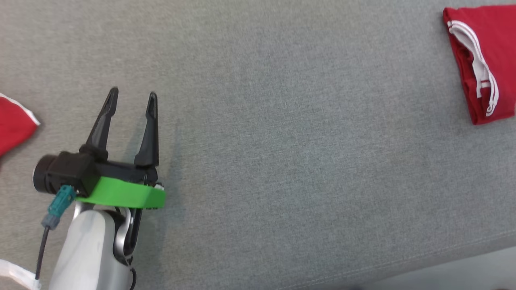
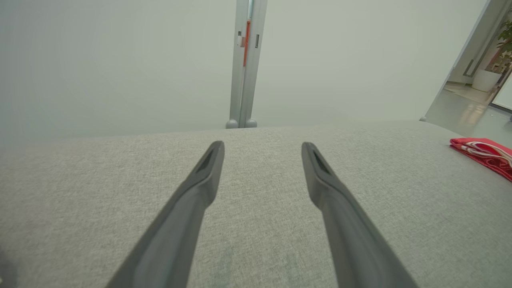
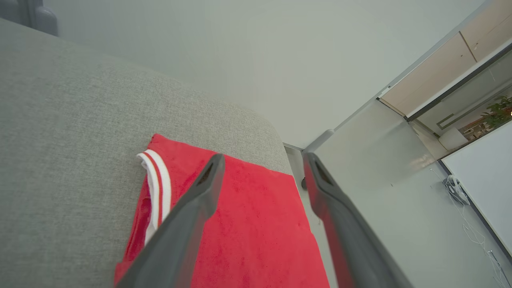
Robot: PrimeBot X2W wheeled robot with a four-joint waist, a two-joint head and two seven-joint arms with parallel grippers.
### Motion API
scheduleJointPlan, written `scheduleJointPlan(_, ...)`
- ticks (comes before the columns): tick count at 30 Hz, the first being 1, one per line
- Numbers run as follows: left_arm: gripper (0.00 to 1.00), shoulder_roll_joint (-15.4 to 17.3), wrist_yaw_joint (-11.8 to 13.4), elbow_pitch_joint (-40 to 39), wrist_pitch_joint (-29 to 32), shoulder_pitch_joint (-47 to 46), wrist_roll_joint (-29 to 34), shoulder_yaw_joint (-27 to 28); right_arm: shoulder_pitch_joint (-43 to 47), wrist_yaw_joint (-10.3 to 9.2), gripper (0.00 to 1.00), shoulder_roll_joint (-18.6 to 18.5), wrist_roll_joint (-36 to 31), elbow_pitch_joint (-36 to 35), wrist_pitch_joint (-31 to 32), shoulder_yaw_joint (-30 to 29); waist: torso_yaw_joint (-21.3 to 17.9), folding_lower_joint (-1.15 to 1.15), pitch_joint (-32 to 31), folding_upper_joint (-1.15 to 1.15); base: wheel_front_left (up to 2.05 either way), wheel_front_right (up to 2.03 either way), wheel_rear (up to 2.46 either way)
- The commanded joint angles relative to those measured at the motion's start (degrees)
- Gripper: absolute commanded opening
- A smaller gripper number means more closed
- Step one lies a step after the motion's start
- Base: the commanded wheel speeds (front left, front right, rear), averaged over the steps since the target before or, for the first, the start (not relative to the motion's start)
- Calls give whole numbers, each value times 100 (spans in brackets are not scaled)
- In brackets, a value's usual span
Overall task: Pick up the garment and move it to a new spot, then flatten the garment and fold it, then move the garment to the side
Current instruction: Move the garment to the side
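Note:
The garment is red with white-striped trim and lies folded at the far right of the grey fabric surface. In the right wrist view my right gripper hangs open just above the garment, near the surface's rounded corner, with nothing between its fingers. My left gripper hovers open and empty at the lower left, low over bare grey fabric, far from the garment. In the left wrist view the left gripper points across the surface, and the garment shows at the right edge.
Another piece of red cloth with a white edge pokes in at the left border. The surface's front edge runs along the lower right, with pale floor beyond it. Behind the surface stand a pale wall and a grey post.

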Motion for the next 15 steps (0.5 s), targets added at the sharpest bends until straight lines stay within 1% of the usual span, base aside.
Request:
scheduleJointPlan(1, 100, -34, 8, 90, -1, 158, 11, 48, 259, -13, 100, 129, 125, -146, -123, -81, 314, 0, -609, 0, 0, 0, 0)
scheduleJointPlan(4, 100, -125, 24, 216, 0, 353, -38, 181, 788, -12, 100, 572, 581, -523, -231, -247, 451, 0, -918, 0, 0, 0, 0)
scheduleJointPlan(8, 100, -228, 22, 335, -1, 641, -35, 348, 1447, -12, 100, 927, 1042, -1105, -200, -158, 581, 0, -1227, 0, 0, 0, 0)
scheduleJointPlan(10, 100, -243, 18, 401, -1, 780, 4, 405, 1807, -12, 100, 1024, 1124, -1413, -210, -41, 645, 0, -1356, 0, 0, 0, 0)
scheduleJointPlan(12, 100, -265, 13, 462, -1, 902, -3, 478, 2137, -12, 100, 1108, 1072, -1741, -233, 85, 701, 0, -1468, 0, 0, 0, 0)
scheduleJointPlan(15, 100, -326, 4, 533, 0, 1058, -2, 537, 2568, -12, 100, 1298, 1087, -2153, -226, 50, 779, 0, -1616, 0, 0, 0, 0)
